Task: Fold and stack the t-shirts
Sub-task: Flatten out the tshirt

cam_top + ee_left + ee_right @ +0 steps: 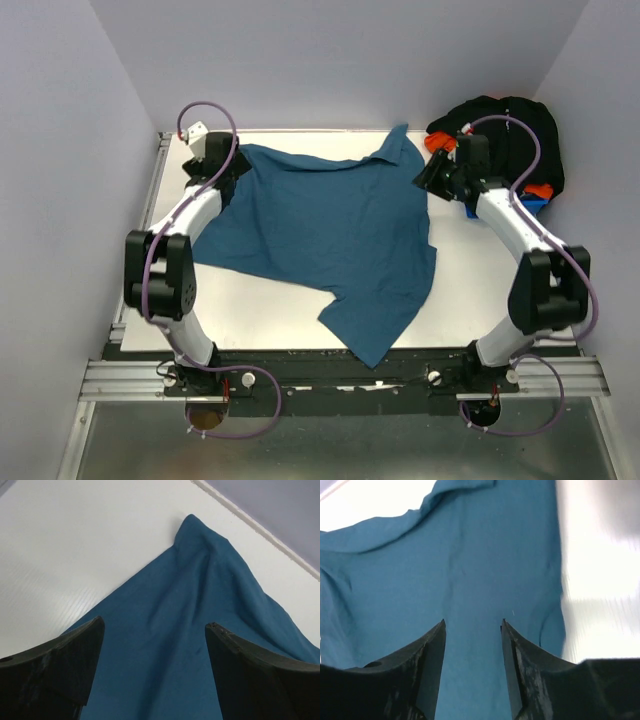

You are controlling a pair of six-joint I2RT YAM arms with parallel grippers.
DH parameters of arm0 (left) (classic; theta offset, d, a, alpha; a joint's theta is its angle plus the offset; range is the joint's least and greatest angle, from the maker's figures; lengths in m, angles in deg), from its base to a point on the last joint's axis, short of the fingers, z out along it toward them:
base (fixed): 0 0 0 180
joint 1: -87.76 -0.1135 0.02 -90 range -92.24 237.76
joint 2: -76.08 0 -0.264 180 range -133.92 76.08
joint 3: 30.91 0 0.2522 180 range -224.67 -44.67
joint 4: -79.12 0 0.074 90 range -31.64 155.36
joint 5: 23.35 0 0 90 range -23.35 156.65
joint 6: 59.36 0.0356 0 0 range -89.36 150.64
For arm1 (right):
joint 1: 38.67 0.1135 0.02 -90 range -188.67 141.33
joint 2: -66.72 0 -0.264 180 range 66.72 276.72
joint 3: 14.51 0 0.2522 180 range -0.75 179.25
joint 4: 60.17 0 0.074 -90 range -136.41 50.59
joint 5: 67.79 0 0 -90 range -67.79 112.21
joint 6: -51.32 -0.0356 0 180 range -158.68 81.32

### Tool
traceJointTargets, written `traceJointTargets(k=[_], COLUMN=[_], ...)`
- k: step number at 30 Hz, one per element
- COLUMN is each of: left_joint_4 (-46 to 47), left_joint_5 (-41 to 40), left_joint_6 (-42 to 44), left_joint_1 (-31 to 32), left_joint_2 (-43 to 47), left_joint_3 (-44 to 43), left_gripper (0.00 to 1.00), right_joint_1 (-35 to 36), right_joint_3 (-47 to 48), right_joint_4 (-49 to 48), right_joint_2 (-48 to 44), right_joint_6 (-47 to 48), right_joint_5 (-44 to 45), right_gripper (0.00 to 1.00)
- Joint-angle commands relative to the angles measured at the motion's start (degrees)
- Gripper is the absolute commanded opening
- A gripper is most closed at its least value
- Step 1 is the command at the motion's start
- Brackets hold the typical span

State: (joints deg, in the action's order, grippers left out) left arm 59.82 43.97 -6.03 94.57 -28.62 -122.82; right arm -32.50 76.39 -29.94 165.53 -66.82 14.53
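A teal-blue t-shirt (330, 235) lies spread and rumpled across the white table (470, 290), one corner hanging over the near edge. My left gripper (230, 175) hovers over its far left corner, jaws wide open and empty. In the left wrist view the gripper (155, 626) shows the shirt (200, 595) tapering to a point on the table. My right gripper (432, 178) stands over the shirt's far right edge. The right wrist view shows that gripper (473, 625) open above flat teal cloth (470, 560), gripping nothing. Black t-shirts (505, 125) with orange ones (438, 142) are heaped at the back right.
A small blue bin (535, 205) peeks out under the heap beside the right arm. Grey walls close in the table on the left, back and right. A metal rail (330, 380) runs along the near edge by the arm bases.
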Motion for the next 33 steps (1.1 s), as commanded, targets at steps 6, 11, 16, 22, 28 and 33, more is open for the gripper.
traceJointTargets(k=[6, 11, 16, 22, 28, 33], left_joint_4=[3.17, -4.03, -3.34, -4.82, -6.94, -11.05], left_joint_5=[-5.71, -8.00, -6.86, -6.33, -3.87, -4.21], left_joint_6=[-7.37, -11.32, -11.15, -14.04, -16.33, -18.61], left_joint_1=[-1.53, -2.76, -4.17, -6.28, -7.95, -7.95], left_joint_2=[20.50, 21.74, 23.14, 22.18, 22.18, 21.04], left_joint_3=[26.19, 27.43, 30.07, 31.48, 33.58, 33.86], left_gripper=[0.86, 0.77, 0.76, 0.73, 0.73, 0.72], right_joint_1=[0.42, 0.42, 0.42, 0.42, 0.42, 0.42], right_joint_3=[-26.42, -30.91, -31.70, -33.28, -36.54, -37.59], right_joint_4=[-3.38, -1.88, -1.53, -1.61, -5.83, -7.76], right_joint_2=[-20.49, -20.76, -20.32, -19.44, -17.86, -16.63], right_joint_6=[-4.91, -6.40, -7.63, -10.26, -12.02, -12.55], right_joint_5=[11.72, 12.43, 13.92, 15.24, 12.87, 11.29], right_gripper=[0.54, 0.54, 0.54, 0.54, 0.52, 0.52])
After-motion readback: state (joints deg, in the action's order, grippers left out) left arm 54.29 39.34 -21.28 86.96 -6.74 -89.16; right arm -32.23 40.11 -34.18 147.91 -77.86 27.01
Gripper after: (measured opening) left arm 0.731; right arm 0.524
